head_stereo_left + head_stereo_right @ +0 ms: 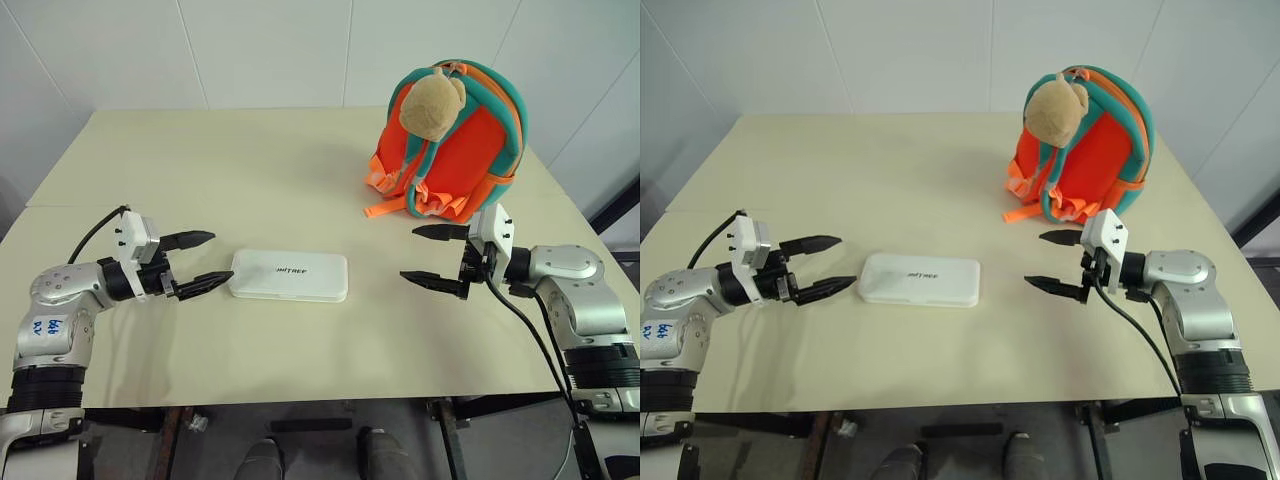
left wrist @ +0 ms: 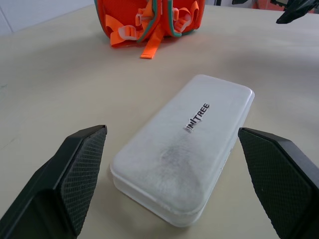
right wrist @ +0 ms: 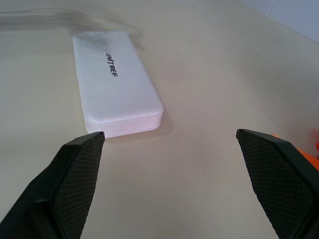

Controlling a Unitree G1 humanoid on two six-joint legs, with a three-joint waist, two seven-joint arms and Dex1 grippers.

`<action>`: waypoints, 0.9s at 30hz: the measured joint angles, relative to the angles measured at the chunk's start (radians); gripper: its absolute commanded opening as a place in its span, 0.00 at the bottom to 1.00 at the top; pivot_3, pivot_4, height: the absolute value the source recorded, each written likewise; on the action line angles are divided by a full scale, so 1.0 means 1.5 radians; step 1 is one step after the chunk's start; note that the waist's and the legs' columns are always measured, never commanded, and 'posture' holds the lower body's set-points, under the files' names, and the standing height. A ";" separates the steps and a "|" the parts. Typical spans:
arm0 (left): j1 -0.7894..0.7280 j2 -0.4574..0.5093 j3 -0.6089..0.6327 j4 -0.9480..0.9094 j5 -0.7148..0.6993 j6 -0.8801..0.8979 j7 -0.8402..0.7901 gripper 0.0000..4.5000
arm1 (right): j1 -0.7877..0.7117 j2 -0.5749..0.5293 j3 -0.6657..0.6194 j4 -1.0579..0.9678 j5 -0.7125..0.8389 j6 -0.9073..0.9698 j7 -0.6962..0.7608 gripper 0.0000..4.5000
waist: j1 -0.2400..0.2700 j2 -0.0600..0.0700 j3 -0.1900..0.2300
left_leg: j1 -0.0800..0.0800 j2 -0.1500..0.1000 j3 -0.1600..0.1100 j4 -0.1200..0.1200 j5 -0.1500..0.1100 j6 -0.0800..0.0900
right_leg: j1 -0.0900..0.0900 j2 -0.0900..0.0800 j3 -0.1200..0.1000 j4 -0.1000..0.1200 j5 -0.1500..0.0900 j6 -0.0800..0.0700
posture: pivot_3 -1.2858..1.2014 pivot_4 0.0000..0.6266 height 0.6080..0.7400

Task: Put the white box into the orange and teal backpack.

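Slippage looks the main risk: the white box (image 1: 290,276), flat, smooth and round-cornered, lies on the matte beige surface (image 1: 250,180) between the left hand (image 1: 196,263) and right hand (image 1: 437,256), both spread wide and empty. Farther back, the soft orange and teal backpack (image 1: 470,135) stands upright and could topple when loaded.

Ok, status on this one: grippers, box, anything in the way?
Left gripper and right gripper open, empty, flanking the white box. Box flat on table. Backpack upright beyond. Nothing between.
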State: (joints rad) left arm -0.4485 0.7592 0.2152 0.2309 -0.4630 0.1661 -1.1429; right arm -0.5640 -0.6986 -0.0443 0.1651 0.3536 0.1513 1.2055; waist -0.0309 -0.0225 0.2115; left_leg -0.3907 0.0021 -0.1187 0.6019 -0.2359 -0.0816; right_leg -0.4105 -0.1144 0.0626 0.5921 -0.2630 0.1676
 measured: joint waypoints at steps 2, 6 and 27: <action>-0.003 0.000 0.000 0.005 0.000 -0.002 -0.002 1.00 | -0.003 0.003 0.000 0.003 0.000 0.001 0.000 0.99 | -0.001 0.000 0.000 | 0.000 0.000 0.000 0.000 0.000 0.000 | 0.000 0.000 0.000 0.000 0.000 0.000 | 0.52 0.24 1.00; -0.001 0.000 0.001 0.003 0.000 -0.010 0.004 1.00 | -0.019 0.024 0.007 0.029 -0.004 -0.009 0.000 0.99 | -0.001 0.000 0.000 | 0.000 0.000 0.000 0.000 0.000 0.000 | 0.000 0.000 0.000 0.000 0.000 0.000 | 0.52 0.24 1.00; 0.034 0.034 0.042 0.075 0.029 -0.072 0.026 0.48 | -0.037 0.118 0.093 0.093 -0.066 -0.068 -0.015 0.29 | -0.001 0.000 0.000 | 0.000 0.000 0.000 0.002 0.000 0.000 | 0.000 0.000 0.000 0.002 0.000 0.000 | 0.52 0.24 1.00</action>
State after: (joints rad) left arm -0.3971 0.8106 0.2775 0.3438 -0.4198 0.0584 -1.1046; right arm -0.6197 -0.5215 0.0953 0.3047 0.2540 0.0495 1.1833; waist -0.0326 -0.0225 0.2115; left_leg -0.3903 0.0021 -0.1188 0.6042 -0.2359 -0.0816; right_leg -0.4104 -0.1142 0.0626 0.5950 -0.2630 0.1676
